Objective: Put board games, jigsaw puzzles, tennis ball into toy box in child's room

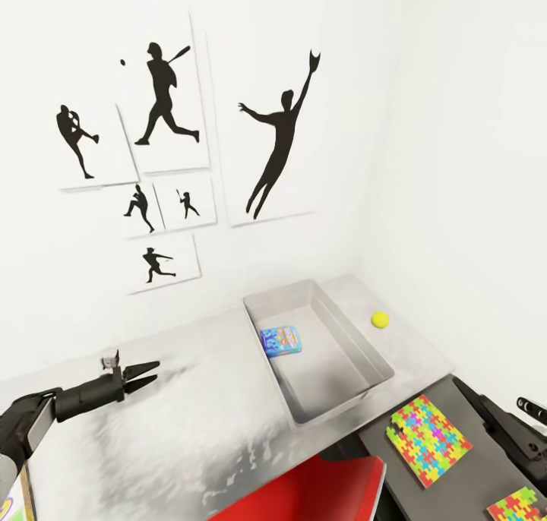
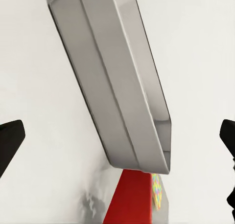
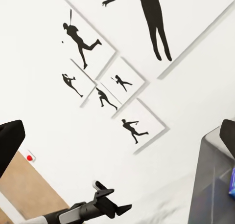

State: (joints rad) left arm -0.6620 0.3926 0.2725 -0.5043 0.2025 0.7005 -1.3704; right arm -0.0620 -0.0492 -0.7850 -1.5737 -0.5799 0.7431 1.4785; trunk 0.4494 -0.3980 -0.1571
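The long pale grey surface [image 1: 190, 399] lies under the left end effector [image 1: 144, 373], whose fingers look wide open and empty. Just beyond its tips sits the shallow pale grey toy box [image 1: 357, 339] holding a bright blue board game [image 1: 280, 340]. Past that box lie a multicoloured square jigsaw puzzle [image 1: 428, 440] and a small yellow tennis ball [image 1: 380, 320]. The right end effector's [image 3: 117, 141] fingers stand wide apart.

The head camera looks forward and down from above onto the long pale grey table [image 1: 190, 399] and the white wall of black baseball silhouette prints [image 1: 163, 99]. The left wrist camera sits low over the tabletop, facing the outer wall of the shallow pale grey toy box [image 2: 117, 87] from near. The right wrist camera faces the same prints [image 3: 117, 79], and shares the left gripper [image 3: 115, 209] with the head view.
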